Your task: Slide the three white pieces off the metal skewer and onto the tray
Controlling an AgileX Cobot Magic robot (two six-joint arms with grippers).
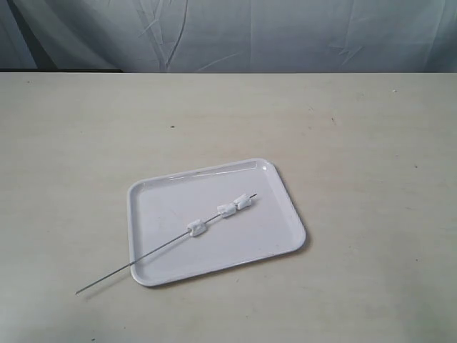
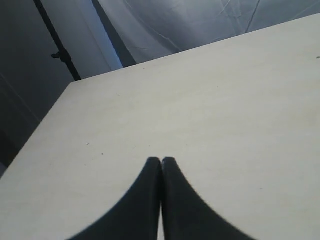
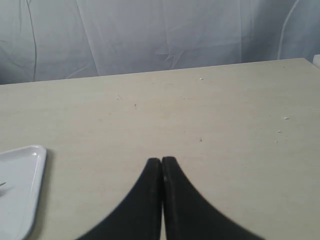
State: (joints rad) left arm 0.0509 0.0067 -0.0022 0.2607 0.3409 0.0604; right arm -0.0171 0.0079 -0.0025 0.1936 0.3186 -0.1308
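The white tray (image 1: 164,204) lies on the table, seen whole in the exterior view. Across it lies the thin metal skewer (image 1: 136,263), one end poking past the tray's near left rim onto the table. Three white pieces are threaded on it: one (image 1: 196,229) near the middle and two (image 1: 227,210) (image 1: 243,202) close together by the far tip. Neither arm shows in the exterior view. My left gripper (image 2: 161,160) is shut over bare table with nothing in it. My right gripper (image 3: 161,160) is shut and empty too; a tray corner (image 3: 27,165) shows off to one side.
A pale wooden table (image 1: 357,143) carries everything, with a grey cloth backdrop (image 1: 285,36) behind it. The left wrist view shows a table edge (image 2: 45,120) with a dark stand beyond it.
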